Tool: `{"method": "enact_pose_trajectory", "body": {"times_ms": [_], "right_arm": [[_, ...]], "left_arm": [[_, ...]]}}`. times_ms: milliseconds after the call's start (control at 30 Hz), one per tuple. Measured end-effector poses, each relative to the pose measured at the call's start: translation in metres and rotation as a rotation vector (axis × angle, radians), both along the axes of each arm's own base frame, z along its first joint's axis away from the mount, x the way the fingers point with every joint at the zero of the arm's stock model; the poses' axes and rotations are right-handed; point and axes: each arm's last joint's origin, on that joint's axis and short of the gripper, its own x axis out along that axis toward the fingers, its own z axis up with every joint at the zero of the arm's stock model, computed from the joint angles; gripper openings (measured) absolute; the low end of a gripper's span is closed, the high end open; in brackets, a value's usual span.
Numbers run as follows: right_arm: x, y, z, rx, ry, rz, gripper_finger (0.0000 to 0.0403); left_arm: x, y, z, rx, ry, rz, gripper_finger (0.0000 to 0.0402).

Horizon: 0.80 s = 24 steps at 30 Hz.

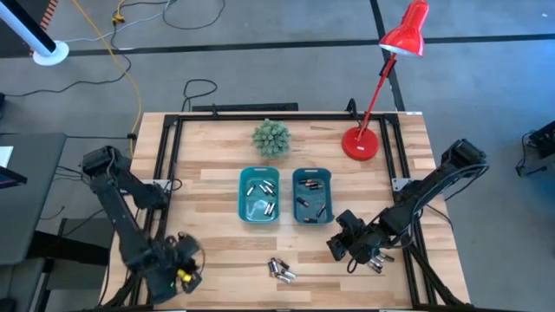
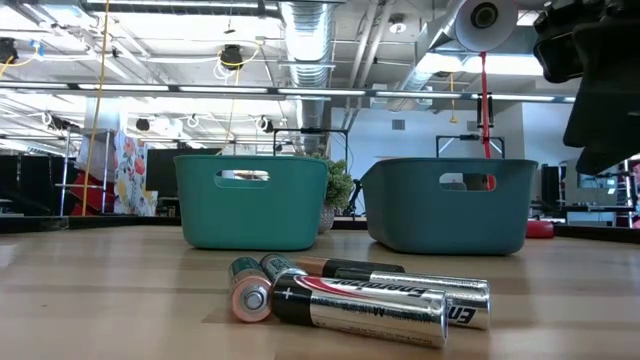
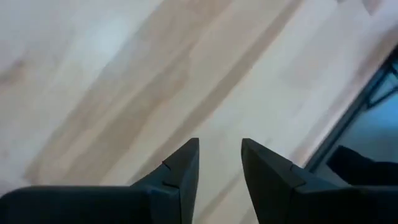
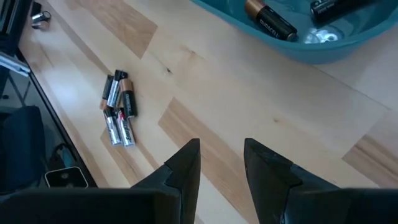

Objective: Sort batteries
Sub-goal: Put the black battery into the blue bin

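Table [image 1: 217, 147]: batteries [image 1: 281, 270] between both end effectors.

place: lab/workshop | cues: exposed ceiling ducts [image 2: 310, 40], strip lights, floor cables [image 1: 121, 52]

Two bins [image 1: 259, 195] [image 1: 312, 195] side by side at table [image 1: 217, 156] centre, batteries inside each. Loose batteries [image 1: 281, 270] at six o'clock. Plant [image 1: 270, 138] at twelve, lamp [image 1: 361, 143] at two.
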Motion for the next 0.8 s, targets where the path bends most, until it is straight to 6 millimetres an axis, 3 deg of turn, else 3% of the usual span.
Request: {"method": "enact_pose_trajectory", "body": {"times_ms": [167, 300, 567, 800], "right_arm": [[0.0, 0.0, 0.0, -0.005, 0.0, 0.005, 0.014], [0.001, -0.002, 0.0, -0.012, 0.005, 0.002, 0.014], [0.005, -0.007, 0.0, -0.027, 0.003, -0.009, 0.014], [0.005, -0.007, 0.0, -0.032, -0.002, 0.0, 0.014]], "left_arm": [[-0.007, -0.036, -0.014, 0.028, 0.039, -0.05, 0.01], [-0.005, -0.051, -0.026, 0.137, 0.079, -0.118, 0.0094], [-0.002, -0.058, -0.04, 0.234, 0.117, -0.258, 0.0096], [-0.013, -0.063, -0.042, 0.255, 0.126, -0.335, 0.0096]]}}
